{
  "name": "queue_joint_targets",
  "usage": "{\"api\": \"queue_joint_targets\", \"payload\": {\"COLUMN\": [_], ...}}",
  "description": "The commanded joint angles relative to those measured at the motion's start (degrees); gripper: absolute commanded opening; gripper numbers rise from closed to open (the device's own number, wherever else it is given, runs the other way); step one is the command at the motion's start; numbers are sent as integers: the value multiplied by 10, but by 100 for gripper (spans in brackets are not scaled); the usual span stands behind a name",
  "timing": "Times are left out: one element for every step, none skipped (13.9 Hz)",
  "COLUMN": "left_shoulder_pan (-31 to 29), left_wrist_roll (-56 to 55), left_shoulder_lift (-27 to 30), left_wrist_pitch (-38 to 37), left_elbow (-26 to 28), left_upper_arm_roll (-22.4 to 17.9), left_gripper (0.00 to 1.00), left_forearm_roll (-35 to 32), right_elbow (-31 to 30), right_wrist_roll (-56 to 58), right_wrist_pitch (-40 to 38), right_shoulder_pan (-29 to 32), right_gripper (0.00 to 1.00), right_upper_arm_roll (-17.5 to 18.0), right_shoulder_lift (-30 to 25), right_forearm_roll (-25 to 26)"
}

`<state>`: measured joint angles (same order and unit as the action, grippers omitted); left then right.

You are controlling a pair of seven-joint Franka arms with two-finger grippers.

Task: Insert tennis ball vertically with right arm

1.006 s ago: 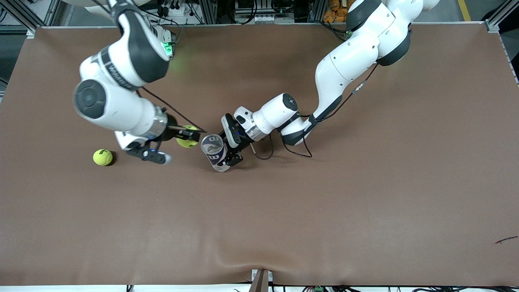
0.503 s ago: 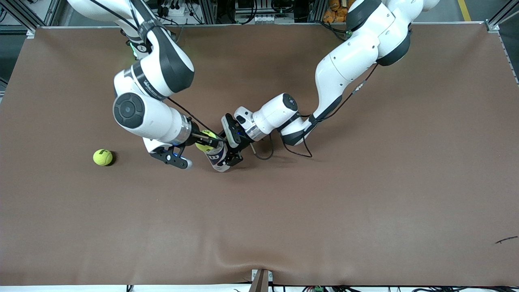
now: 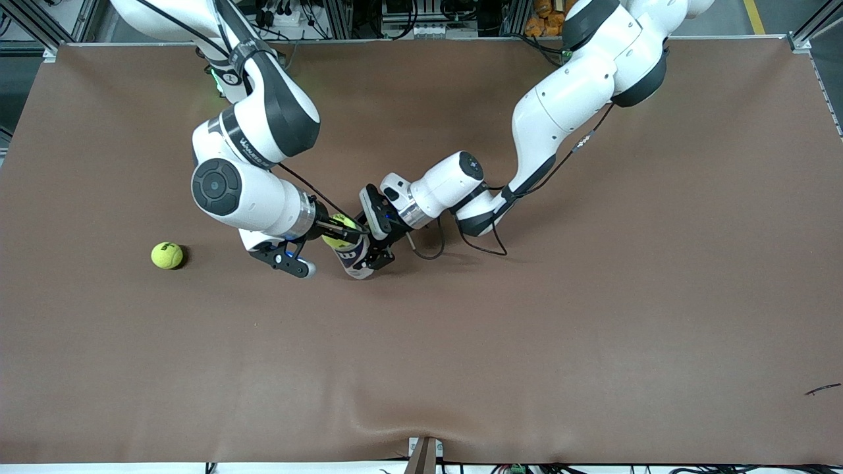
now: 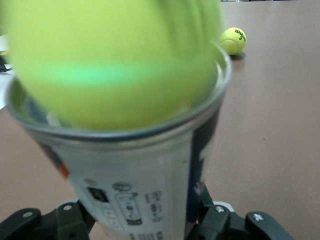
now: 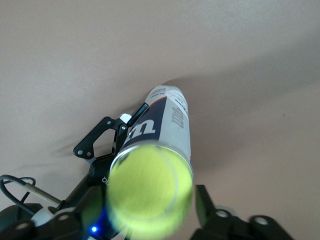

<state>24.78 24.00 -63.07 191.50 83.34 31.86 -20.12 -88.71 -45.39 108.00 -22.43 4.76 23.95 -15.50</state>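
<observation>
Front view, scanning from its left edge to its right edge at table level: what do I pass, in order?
Loose tennis ball → right pincer letting go of a tennis ball at the can's mouth → can → left pincer gripping that can.

The table (image 3: 593, 329) is plain brown. Both arms are white with black bands — the right arm (image 3: 244, 178) shows a green light. Two tennis balls are yellow-green: one (image 3: 167, 255) loose, one (image 4: 115, 60) at the can's mouth. The can (image 5: 165, 125) is white and navy — with white lettering.
</observation>
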Motion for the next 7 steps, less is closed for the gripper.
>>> {"api": "queue_joint_targets", "payload": {"left_shoulder_pan": [3, 4, 4, 4, 4, 3, 3], "left_wrist_roll": [-1, -1, -1, -1, -1, -1, -1], "left_shoulder_lift": [-1, -1, -1, -1, 0, -1, -1], "left_wrist_pitch": [11, 10, 11, 11, 11, 11, 11], "left_elbow": [-3, -3, -4, -3, -3, -3, -3], "left_upper_arm_roll": [0, 0, 0, 0, 0, 0, 0], "left_gripper": [77, 77, 77, 78, 79, 79, 79], "left_forearm_roll": [11, 11, 11, 11, 11, 11, 11], "right_elbow": [20, 24, 38, 55, 74, 87, 91], "right_wrist_roll": [-9, -7, -6, -5, -1, 8, 31], "right_wrist_pitch": [-9, -10, -13, -30, -53, -63, -66], "right_shoulder_pan": [-7, -5, 1, 8, 23, 48, 79], "right_gripper": [100, 100, 100, 100, 100, 100, 100], "right_upper_arm_roll": [-7, -7, -7, -10, -11, -11, -11], "right_shoulder_lift": [8, 7, 7, 7, 7, 7, 7], "right_forearm_roll": [-11, -11, -11, -9, -6, -7, -8]}}
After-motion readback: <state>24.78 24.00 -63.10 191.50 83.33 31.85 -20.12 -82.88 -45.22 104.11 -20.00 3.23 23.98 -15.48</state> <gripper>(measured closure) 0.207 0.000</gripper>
